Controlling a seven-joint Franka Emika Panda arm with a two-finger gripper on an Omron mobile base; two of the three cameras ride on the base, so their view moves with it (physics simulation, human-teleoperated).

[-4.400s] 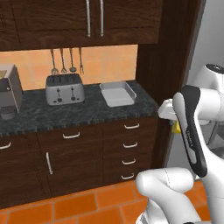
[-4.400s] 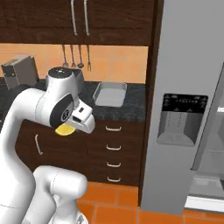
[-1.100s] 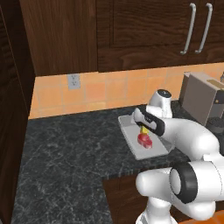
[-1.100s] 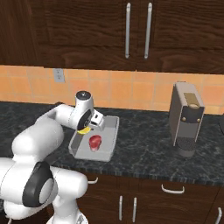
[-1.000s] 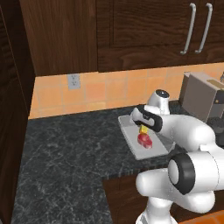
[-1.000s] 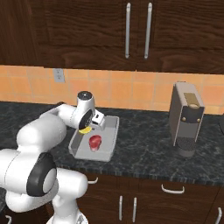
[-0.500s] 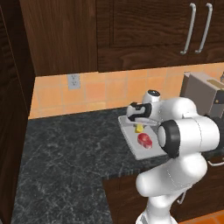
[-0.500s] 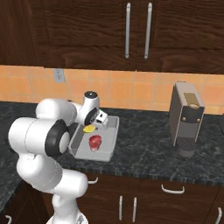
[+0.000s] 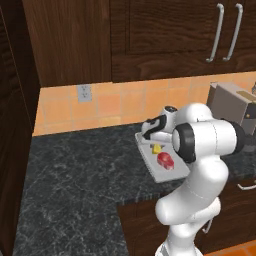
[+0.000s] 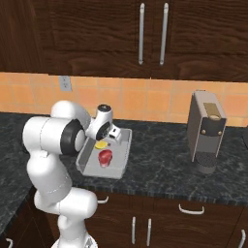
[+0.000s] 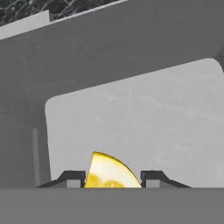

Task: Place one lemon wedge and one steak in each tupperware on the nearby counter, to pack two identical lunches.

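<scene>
Claw point(image 11: 112, 179) is closed on 1 lemon wedge point(image 11: 109, 173), held between its 2 fingertips just above the floor of a grey tray point(image 10: 122, 160) on the speckled worktop point(image 10: 160, 174). A steak point(image 10: 104, 156) (red, lumpy) lies in that tray, just beside the wedge.

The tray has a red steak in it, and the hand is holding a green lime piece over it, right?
Not quite. The piece between the hand's fingers is a yellow lemon wedge, not a green lime; the hand view shows its colour. The rest is right: the red steak lies in the tray, with the hand holding the wedge over it.
</scene>
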